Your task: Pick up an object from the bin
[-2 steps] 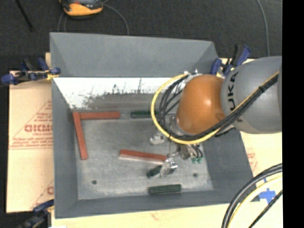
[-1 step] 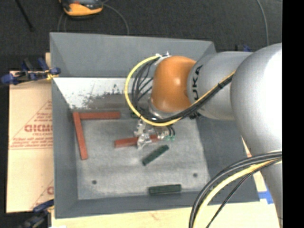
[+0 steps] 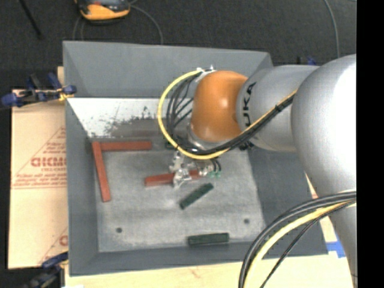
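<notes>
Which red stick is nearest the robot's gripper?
The short red stick in the middle of the bin; its right end is at the gripper. The back red stick and the left red stick are longer and lie farther off.

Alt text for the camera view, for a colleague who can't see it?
The gripper is low in the middle of the grey bin, at the right end of a short red-brown bar, with a tilted dark green bar beside it. Two longer red-brown bars form an L at the left; a second green bar lies by the near wall.
</notes>
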### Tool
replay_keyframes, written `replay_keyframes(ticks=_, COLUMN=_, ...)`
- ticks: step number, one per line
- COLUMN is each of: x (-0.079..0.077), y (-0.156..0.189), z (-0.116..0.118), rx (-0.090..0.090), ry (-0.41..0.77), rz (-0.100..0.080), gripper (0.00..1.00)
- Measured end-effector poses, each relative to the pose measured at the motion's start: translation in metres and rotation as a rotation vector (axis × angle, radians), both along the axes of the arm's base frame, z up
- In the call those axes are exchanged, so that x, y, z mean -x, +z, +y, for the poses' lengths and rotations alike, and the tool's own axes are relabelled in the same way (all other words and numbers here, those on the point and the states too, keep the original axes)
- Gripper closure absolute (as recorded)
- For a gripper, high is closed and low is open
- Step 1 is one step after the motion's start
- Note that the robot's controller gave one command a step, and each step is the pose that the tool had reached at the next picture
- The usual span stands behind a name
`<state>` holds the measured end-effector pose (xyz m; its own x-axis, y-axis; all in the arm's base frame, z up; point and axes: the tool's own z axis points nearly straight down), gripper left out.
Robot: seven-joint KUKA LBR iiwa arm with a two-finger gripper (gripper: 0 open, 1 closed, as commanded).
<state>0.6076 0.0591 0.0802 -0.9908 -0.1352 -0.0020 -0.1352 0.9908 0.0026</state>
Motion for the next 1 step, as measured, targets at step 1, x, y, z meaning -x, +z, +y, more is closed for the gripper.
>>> replay_keyframes(ticks=1, x=0.0067, y=0.031, z=-0.0009, rx=0.002, ry=0.001, rz=0.005, gripper=1.0)
